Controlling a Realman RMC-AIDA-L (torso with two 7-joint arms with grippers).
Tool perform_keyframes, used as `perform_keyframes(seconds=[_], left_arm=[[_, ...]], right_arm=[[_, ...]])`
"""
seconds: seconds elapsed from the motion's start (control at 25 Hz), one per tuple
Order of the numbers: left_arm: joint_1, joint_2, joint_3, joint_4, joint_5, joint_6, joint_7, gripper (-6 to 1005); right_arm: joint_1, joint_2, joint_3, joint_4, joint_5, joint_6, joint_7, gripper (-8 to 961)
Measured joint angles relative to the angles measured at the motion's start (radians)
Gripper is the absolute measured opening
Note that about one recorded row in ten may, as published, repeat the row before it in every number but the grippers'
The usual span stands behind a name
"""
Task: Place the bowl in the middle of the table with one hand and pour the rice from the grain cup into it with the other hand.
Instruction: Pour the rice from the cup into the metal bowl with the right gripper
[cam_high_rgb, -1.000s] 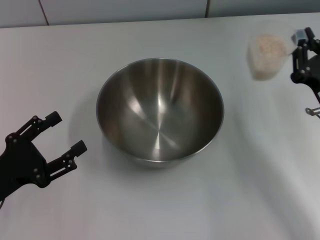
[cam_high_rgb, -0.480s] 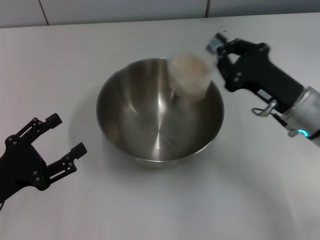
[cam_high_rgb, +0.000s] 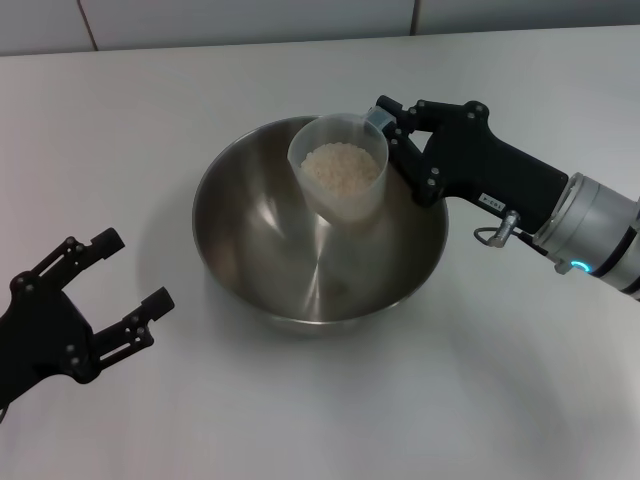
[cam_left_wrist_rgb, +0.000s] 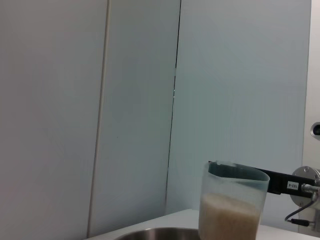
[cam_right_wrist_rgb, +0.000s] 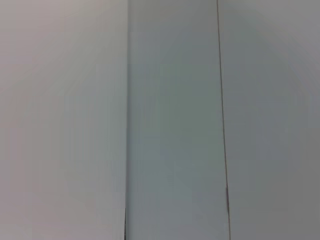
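One large shiny stainless-steel mixing bowl (cam_high_rgb: 320, 225), one small clear plastic grain cup (cam_high_rgb: 340, 167) over it, two black two-fingered grippers (cam_high_rgb: 393, 140) (cam_high_rgb: 130, 272) flanking it.

Bright, even light; soft glare inside the bowl (cam_high_rgb: 300, 240), sharp focus

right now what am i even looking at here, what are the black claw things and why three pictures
It is a two-armed robot working at a white table. The black claws are its grippers. The head view looks down from the robot's head; the other two come from cameras on its wrists. A steel bowl sits mid-table, with no rice in it yet. The right gripper holds a clear grain cup of rice upright over the bowl. The left gripper rests open beside the bowl, holding nothing. The left wrist view shows the same cup from the side, above the bowl's rim. The right wrist view shows only a plain wall.
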Motion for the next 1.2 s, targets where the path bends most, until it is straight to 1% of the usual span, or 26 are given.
perform_keyframes(seconds=[0.08, 0.12, 0.16, 0.2, 0.24, 0.28, 0.32, 0.36, 0.4, 0.44, 0.48, 0.52, 0.56, 0.68, 0.72, 0.76, 0.8, 0.84, 0.88, 0.92, 0.96, 1.0, 1.08, 1.12, 1.16, 1.2], left_arm=[[0.0, 0.0, 0.0, -0.002, 0.0, 0.001, 0.001, 862], [0.0, 0.0, 0.0, -0.002, 0.0, 0.001, 0.001, 862], [0.0, 0.0, 0.0, -0.002, 0.0, 0.001, 0.001, 861], [0.0, 0.0, 0.0, -0.004, 0.0, 0.001, 0.002, 861], [0.0, 0.0, 0.0, -0.004, 0.0, 0.001, 0.002, 861], [0.0, 0.0, 0.0, -0.004, 0.0, 0.001, 0.003, 861], [0.001, 0.0, 0.0, -0.004, 0.0, 0.001, 0.004, 861], [0.001, 0.0, 0.0, -0.004, 0.0, 0.001, 0.004, 861], [0.002, 0.0, 0.0, -0.004, 0.0, 0.001, 0.005, 861], [0.002, 0.0, 0.0, -0.004, 0.0, 0.001, 0.005, 861], [0.002, -0.001, 0.0, -0.005, 0.0, 0.0, 0.006, 861], [0.002, -0.001, 0.0, -0.006, 0.0, -0.004, 0.007, 861], [0.002, -0.001, 0.0, -0.006, 0.0, -0.004, 0.007, 861], [0.002, -0.002, -0.001, -0.006, 0.0, -0.007, 0.007, 861], [0.002, -0.003, -0.001, -0.005, 0.0, -0.007, 0.007, 861], [0.002, -0.003, -0.001, -0.005, 0.0, -0.007, 0.007, 861], [0.001, -0.004, -0.002, -0.005, 0.0, -0.007, 0.007, 861], [0.002, -0.005, -0.002, -0.005, 0.0, -0.007, 0.008, 861], [0.001, -0.005, -0.003, -0.004, 0.0, -0.007, 0.008, 861], [0.002, -0.006, -0.003, -0.004, 0.0, -0.008, 0.008, 861], [0.002, -0.006, -0.003, -0.004, 0.0, -0.008, 0.008, 861], [0.002, -0.006, -0.004, -0.003, 0.0, -0.008, 0.007, 861], [0.002, -0.006, -0.005, -0.003, 0.0, -0.009, 0.006, 861], [0.003, -0.006, -0.005, -0.003, 0.0, -0.009, 0.004, 861], [0.003, -0.006, -0.005, -0.003, 0.0, -0.009, 0.004, 861], [0.004, -0.007, -0.006, -0.004, 0.0, -0.009, 0.004, 861]], right_arm=[[0.002, 0.0, -0.001, -0.005, -0.001, 0.0, -0.014, 93], [0.008, 0.0, -0.002, -0.014, -0.003, 0.001, -0.07, 93], [0.008, 0.0, -0.002, -0.014, -0.003, 0.001, -0.07, 93], [0.013, 0.0, -0.006, -0.022, -0.006, 0.001, -0.157, 93], [0.013, 0.0, -0.006, -0.022, -0.006, 0.001, -0.157, 94], [0.016, 0.001, -0.009, -0.025, -0.006, 0.002, -0.213, 94], [0.021, 0.001, -0.016, -0.026, -0.007, 0.009, -0.342, 94], [0.021, 0.001, -0.016, -0.026, -0.007, 0.009, -0.342, 93], [0.025, 0.002, -0.017, -0.024, -0.005, 0.018, -0.458, 92], [0.025, 0.002, -0.017, -0.024, -0.005, 0.018, -0.458, 91], [0.027, 0.003, -0.017, -0.021, -0.004, 0.024, -0.531, 90], [0.03, 0.004, -0.016, -0.011, -0.003, 0.034, -0.649, 90], [0.03, 0.004, -0.016, -0.011, -0.003, 0.034, -0.649, 89], [0.031, 0.006, -0.012, 0.027, -0.002, 0.051, -0.857, 86], [0.023, 0.008, -0.01, 0.065, -0.002, 0.066, -1.025, 85], [0.023, 0.008, -0.01, 0.065, -0.002, 0.066, -1.025, 84], [0.015, 0.01, -0.011, 0.094, -0.002, 0.086, -1.173, 83], [0.015, 0.01, -0.011, 0.094, -0.002, 0.086, -1.173, 82], [0.01, 0.01, -0.012, 0.113, -0.002, 0.102, -1.261, 81], [0.002, 0.011, -0.013, 0.139, -0.002, 0.121, -1.396, 81], [0.002, 0.011, -0.013, 0.139, -0.002, 0.121, -1.396, 80], [-0.005, 0.012, -0.013, 0.155, -0.002, 0.128, -1.5, 79], [-0.007, 0.012, -0.013, 0.159, -0.003, 0.13, -1.533, 77], [-0.01, 0.013, -0.012, 0.167, -0.003, 0.134, -1.615, 76], [-0.01, 0.013, -0.012, 0.167, -0.003, 0.134, -1.615, 75], [-0.014, 0.013, -0.011, 0.168, -0.004, 0.135, -1.681, 74]])
